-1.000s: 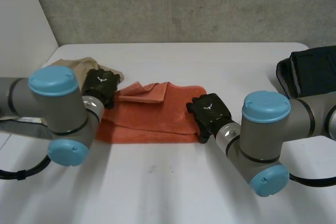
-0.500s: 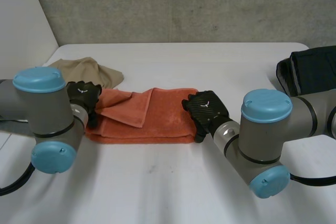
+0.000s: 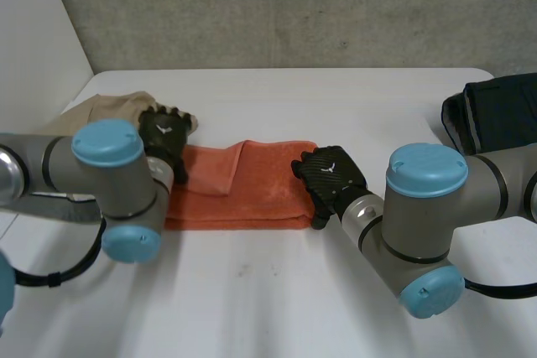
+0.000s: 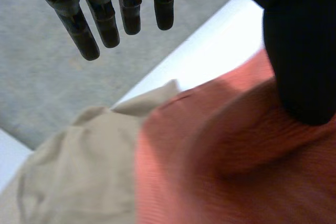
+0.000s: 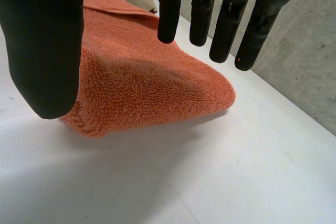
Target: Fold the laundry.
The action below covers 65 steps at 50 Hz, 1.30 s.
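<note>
White desk (image 3: pixel 336 98) with the items laid directly on it. A folded orange towel (image 3: pixel 252 194) is shown near the middle; a beige cloth (image 3: pixel 113 106) is seen touching its left end; a dark garment (image 3: pixel 495 119) is placed well apart at the right edge.

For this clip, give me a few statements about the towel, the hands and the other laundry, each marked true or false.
1. The orange towel lies folded on the white table. True.
2. The right hand has its fingers curled tight round the towel. False: they are straight, and the hand is open at the towel's right end.
3. A beige cloth lies by the towel's left end. True.
4. The dark garment lies on top of the towel. False: it sits apart, at the table's right edge.
</note>
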Each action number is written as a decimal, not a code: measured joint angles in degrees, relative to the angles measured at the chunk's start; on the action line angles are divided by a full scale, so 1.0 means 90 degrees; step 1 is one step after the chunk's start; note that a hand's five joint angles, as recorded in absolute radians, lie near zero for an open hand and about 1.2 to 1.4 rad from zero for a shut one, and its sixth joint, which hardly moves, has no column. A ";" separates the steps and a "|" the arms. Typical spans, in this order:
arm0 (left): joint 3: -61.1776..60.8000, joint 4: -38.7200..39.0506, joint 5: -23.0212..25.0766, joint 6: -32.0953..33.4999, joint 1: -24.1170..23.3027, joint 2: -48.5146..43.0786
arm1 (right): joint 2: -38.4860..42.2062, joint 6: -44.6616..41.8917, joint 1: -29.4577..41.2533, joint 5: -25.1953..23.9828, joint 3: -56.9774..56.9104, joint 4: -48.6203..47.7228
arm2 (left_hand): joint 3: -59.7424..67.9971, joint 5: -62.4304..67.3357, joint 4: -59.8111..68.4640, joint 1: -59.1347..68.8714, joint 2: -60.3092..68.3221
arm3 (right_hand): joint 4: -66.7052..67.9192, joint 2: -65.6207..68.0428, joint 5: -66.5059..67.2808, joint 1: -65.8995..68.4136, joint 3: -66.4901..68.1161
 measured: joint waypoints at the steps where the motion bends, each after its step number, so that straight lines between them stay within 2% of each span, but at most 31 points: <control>1: 0.0066 0.0032 -0.0040 0.0022 0.0037 -0.0038 | -0.0001 -0.0003 0.0001 0.0001 0.0000 -0.0001 | 0.0000 0.0000 0.0000 0.0000 0.0000 | 0.0000 0.0000 0.0000 0.0000 0.0000; 2: 0.0066 0.0032 -0.0040 0.0022 0.0037 -0.0038 | -0.0001 -0.0003 0.0001 0.0001 0.0000 -0.0001 | 0.0000 0.0000 0.0000 0.0000 0.0000 | 0.0000 0.0000 0.0000 0.0000 0.0000; 4: 0.0429 0.0310 -0.0448 0.0160 0.0410 -0.0196 | -0.0008 -0.0026 0.0011 0.0014 -0.0001 -0.0005 | 0.0000 0.0002 0.0000 0.0000 0.0000 | 0.0001 0.0001 0.0001 0.0000 0.0000; 8: 0.0449 0.0509 -0.0744 0.0213 0.0622 -0.0170 | -0.0007 -0.0038 0.0047 0.0018 -0.0012 -0.0011 | 0.0000 0.0001 0.0000 0.0001 0.0001 | 0.0080 0.0022 0.0116 0.0022 0.0049; 19: -0.0694 0.0584 -0.0647 0.0166 0.0197 0.0542 | 0.0142 -0.0053 0.0104 -0.0016 -0.0078 -0.0033 | -0.0001 0.0000 0.0000 0.0000 0.0000 | 0.0267 0.0021 0.0231 0.0023 0.0234; 26: -0.1196 0.0578 -0.0621 0.0133 0.0118 0.0999 | 0.0338 -0.0185 0.0106 -0.0031 -0.0183 -0.0063 | -0.0043 -0.0030 -0.0001 0.0000 -0.0005 | 0.0670 0.0021 0.0522 0.0460 0.0648; 29: -0.1325 0.0577 -0.0622 0.0123 0.0116 0.1146 | 0.0453 -0.0294 0.0106 -0.0026 -0.0258 -0.0067 | -0.0089 -0.0033 -0.0033 0.0000 -0.0024 | 0.1482 0.0021 0.1312 0.1208 0.1473; 32: -0.1459 0.0577 -0.0624 0.0096 0.0111 0.1318 | 0.0598 -0.0431 0.0103 -0.0015 -0.0360 -0.0069 | -0.0089 -0.0030 -0.0033 0.0000 -0.0030 | 0.3642 0.0022 0.3359 0.2955 0.3711; 34: -0.1459 0.0577 -0.0624 0.0096 0.0111 0.1318 | 0.0598 -0.0431 0.0103 -0.0015 -0.0360 -0.0069 | -0.0089 -0.0030 -0.0033 0.0000 -0.0030 | 0.3642 0.0022 0.3359 0.2955 0.3711; 35: -0.1570 0.0577 -0.0626 0.0061 0.0107 0.1461 | 0.0643 -0.0518 0.0091 0.0015 -0.0379 -0.0071 | -0.0089 -0.0030 -0.0033 0.0000 -0.0033 | 0.4744 0.0021 0.4448 0.3338 0.4694; 39: -0.1627 0.0576 -0.0627 0.0046 0.0106 0.1530 | 0.0588 -0.0546 0.0073 0.0049 -0.0316 -0.0072 | -0.0089 -0.0030 -0.0033 0.0000 -0.0033 | 0.4744 0.0021 0.4448 0.3338 0.4694; 44: -0.1851 0.0577 -0.0628 0.0030 0.0095 0.1846 | -0.0323 -0.0593 -0.0177 0.0121 0.0465 -0.0049 | -0.0089 -0.0033 -0.0033 0.0000 -0.0036 | 0.4762 0.0021 0.4467 0.3338 0.4695; 49: -0.2010 0.0578 -0.0627 0.0021 0.0023 0.2142 | -0.1220 -0.0964 -0.0929 0.0073 0.1407 -0.0017 | -0.0089 -0.0032 -0.0033 0.0003 -0.0036 | 0.4764 0.0021 0.4467 0.3340 0.4695; 58: -0.2243 0.0570 -0.0635 -0.0078 -0.0232 0.2468 | -0.1828 -0.2386 -0.2122 -0.0080 0.2428 -0.0029 | -0.0089 -0.0033 -0.0033 0.0003 -0.0036 | 0.4766 0.0022 0.4468 0.3501 0.4695; 65: -0.2298 0.0567 -0.0637 -0.0242 -0.0498 0.2549 | -0.2067 -0.2988 -0.2106 -0.0378 0.2257 -0.0231 | -0.0089 -0.0033 -0.0034 0.0002 -0.0052 | 0.4767 0.0022 0.4468 0.3508 0.4695</control>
